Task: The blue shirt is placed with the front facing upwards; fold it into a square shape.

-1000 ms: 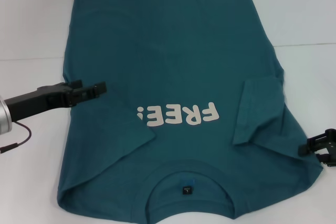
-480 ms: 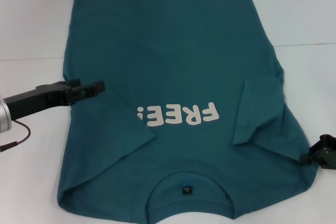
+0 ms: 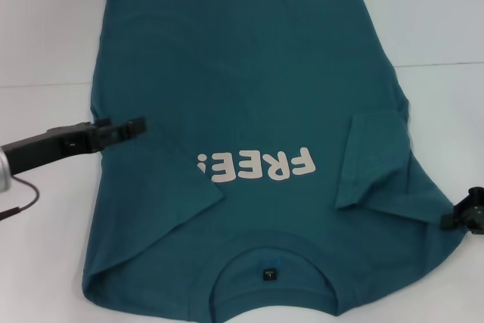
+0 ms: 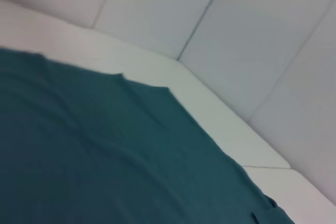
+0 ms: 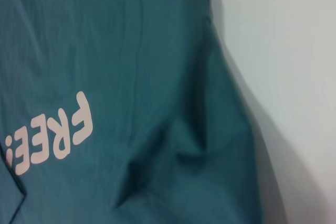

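The blue shirt (image 3: 249,96) lies flat on the white table, front up, its neckline (image 3: 268,262) nearest me and the cream "FREE!" lettering (image 3: 257,166) upside down. Both short sleeves are folded inward over the body, one (image 3: 189,187) on the left and one (image 3: 374,160) on the right. My left gripper (image 3: 128,128) hovers over the shirt's left edge at chest height, holding nothing. At the shirt's right shoulder edge my right gripper (image 3: 467,213) shows only partly. The left wrist view shows the shirt (image 4: 105,156) and its hem corner. The right wrist view shows the shirt (image 5: 131,51) and the lettering (image 5: 50,137).
The white table (image 3: 45,35) extends bare to the left, right and behind the shirt. A thin dark cable (image 3: 23,202) hangs from my left arm over the table. A pale panelled wall (image 4: 236,24) rises past the table's far edge.
My right gripper has closed at the shirt's shoulder edge. The left gripper has pulled slightly leftward. The shirt has moved only slightly, at its right shoulder edge.
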You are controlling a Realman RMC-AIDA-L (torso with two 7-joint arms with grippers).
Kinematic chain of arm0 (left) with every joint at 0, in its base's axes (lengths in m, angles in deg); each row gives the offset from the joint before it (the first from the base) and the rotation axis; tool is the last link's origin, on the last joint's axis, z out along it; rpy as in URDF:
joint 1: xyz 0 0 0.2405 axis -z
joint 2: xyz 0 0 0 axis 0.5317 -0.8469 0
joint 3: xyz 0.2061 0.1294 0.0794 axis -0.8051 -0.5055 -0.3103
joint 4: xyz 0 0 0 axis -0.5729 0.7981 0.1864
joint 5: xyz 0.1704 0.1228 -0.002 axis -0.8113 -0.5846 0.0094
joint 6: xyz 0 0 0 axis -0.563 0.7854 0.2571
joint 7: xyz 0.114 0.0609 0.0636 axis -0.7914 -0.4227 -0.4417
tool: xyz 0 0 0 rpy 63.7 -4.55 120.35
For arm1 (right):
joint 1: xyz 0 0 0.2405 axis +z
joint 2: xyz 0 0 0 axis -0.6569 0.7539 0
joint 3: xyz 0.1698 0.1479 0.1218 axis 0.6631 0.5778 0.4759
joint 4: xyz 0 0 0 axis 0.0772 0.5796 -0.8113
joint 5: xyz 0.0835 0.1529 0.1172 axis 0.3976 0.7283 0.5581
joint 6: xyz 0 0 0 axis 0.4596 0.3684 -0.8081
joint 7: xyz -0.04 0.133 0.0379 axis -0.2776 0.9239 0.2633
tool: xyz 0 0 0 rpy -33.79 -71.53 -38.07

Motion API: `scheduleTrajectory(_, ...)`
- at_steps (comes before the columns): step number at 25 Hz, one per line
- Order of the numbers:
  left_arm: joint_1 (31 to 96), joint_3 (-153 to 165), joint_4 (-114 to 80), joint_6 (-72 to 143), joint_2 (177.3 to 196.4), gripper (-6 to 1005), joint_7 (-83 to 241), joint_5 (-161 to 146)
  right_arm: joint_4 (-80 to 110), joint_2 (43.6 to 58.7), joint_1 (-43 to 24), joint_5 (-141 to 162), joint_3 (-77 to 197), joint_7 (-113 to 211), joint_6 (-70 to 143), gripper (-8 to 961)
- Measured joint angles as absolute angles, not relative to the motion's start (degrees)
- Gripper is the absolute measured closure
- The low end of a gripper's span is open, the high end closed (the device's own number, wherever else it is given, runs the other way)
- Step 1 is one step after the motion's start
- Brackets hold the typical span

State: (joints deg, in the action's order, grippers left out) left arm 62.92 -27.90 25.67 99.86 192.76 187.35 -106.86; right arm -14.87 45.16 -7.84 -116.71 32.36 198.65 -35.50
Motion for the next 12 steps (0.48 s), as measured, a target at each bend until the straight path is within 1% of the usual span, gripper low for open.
scheduleTrajectory(4, 62.6, -27.9, 27.3, 101.8, 191.01, 81, 197.1, -110.4, -15.3, 45.05, -7.9, -116.6, 32.7, 197.7, -35.7, 916)
scheduleTrajectory(12, 63.2, -27.9, 38.5, 112.7, 189.88, 81, 217.8, -125.6, -16.8, 45.32, -7.5, -116.5, 32.9, 196.7, -36.3, 916)
